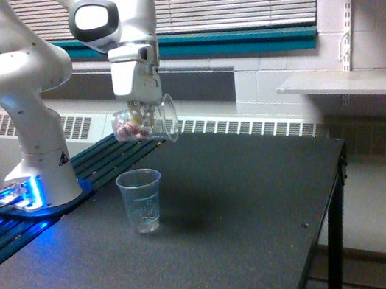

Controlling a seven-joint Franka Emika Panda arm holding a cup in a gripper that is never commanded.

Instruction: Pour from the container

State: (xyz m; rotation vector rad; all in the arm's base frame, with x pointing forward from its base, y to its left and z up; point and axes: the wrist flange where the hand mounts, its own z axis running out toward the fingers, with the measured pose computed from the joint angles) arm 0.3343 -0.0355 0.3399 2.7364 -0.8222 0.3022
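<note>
1. The measuring cup [142,200] stood upright on the dark table [249,209], well clear of every table edge, open tabletop all round.
2. Above that cup, the gripper [140,110] hung clamped on the tipped container [144,121], reddish pieces inside.

We see the gripper [141,113] clamped on the container [144,121], tilted on its side with reddish pieces inside, hanging above the measuring cup [142,200] at its 12 o'clock, over the dark table [249,209].
</note>
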